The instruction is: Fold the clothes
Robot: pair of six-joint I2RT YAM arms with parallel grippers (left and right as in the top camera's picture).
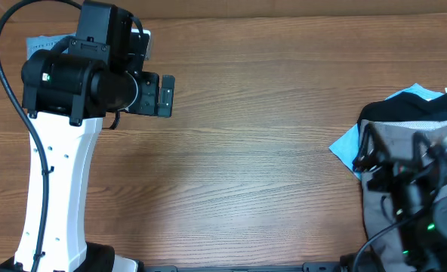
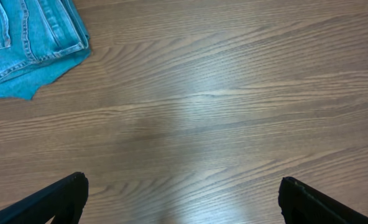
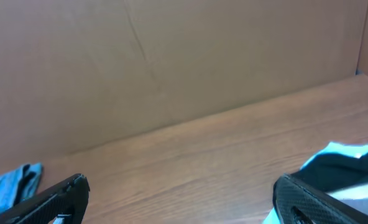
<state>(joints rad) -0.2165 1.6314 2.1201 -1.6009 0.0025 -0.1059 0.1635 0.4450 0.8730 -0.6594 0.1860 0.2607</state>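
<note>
The light-blue denim jeans (image 2: 28,43) lie folded at the table's far left corner. In the overhead view only a sliver of the jeans (image 1: 42,41) shows from under my left arm. They also show small at the left edge of the right wrist view (image 3: 13,183). My left gripper (image 2: 184,202) is open and empty over bare wood, to the right of the jeans; overhead it (image 1: 163,94) is at the upper left. My right gripper (image 3: 190,199) is open and empty, and overhead it (image 1: 371,155) is above the pile at the right edge.
A pile at the right edge holds grey-beige trousers (image 1: 435,227), a black garment (image 1: 412,109) and a light-blue sheet (image 1: 344,143) sticking out under them. The black garment (image 3: 342,165) is beside my right finger. A brown wall (image 3: 171,62) stands behind the wooden table (image 1: 269,151).
</note>
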